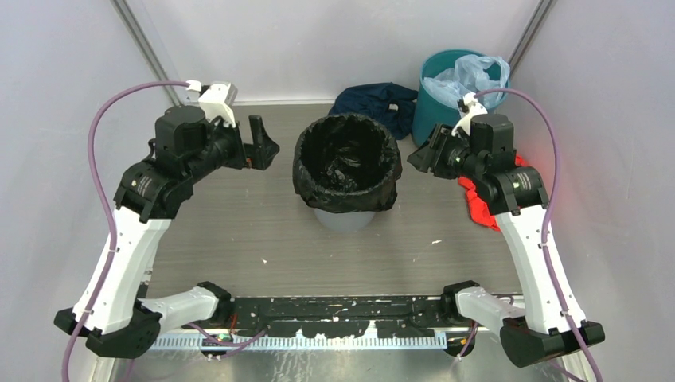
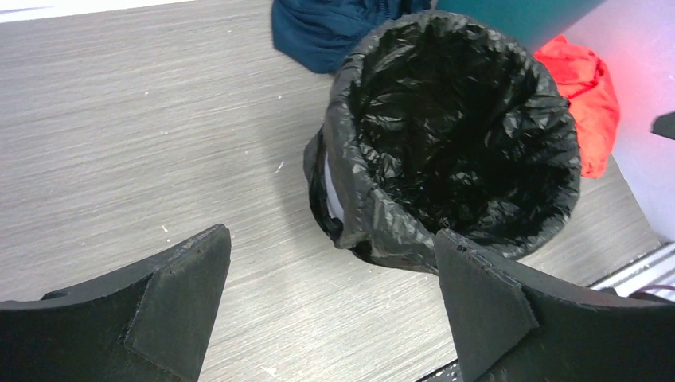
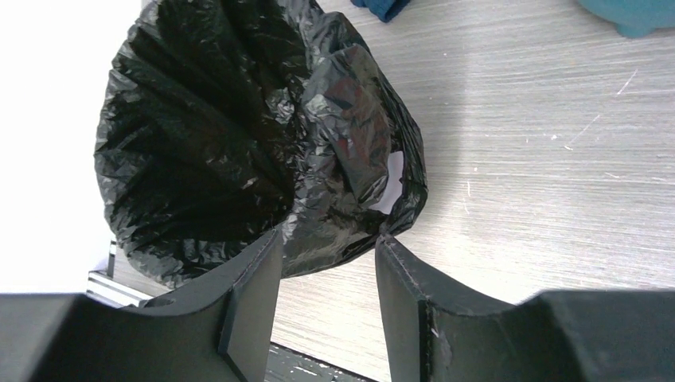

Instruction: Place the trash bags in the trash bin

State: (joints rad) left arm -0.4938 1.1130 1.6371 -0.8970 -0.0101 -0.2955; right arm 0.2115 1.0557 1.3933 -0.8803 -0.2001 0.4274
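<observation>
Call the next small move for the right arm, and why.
Probably back the right gripper straight away from the black trash bag. The bag already lines the light grey trash bin, cuffed over its rim; the right jaws stand apart with only a loose fold before them, and the left gripper is open and clear.

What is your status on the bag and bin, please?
Left gripper open, clear of the bag. Right gripper empty, just clear of the bag's rim. Bag lines the bin, folded over its rim. Nothing in the way.
</observation>
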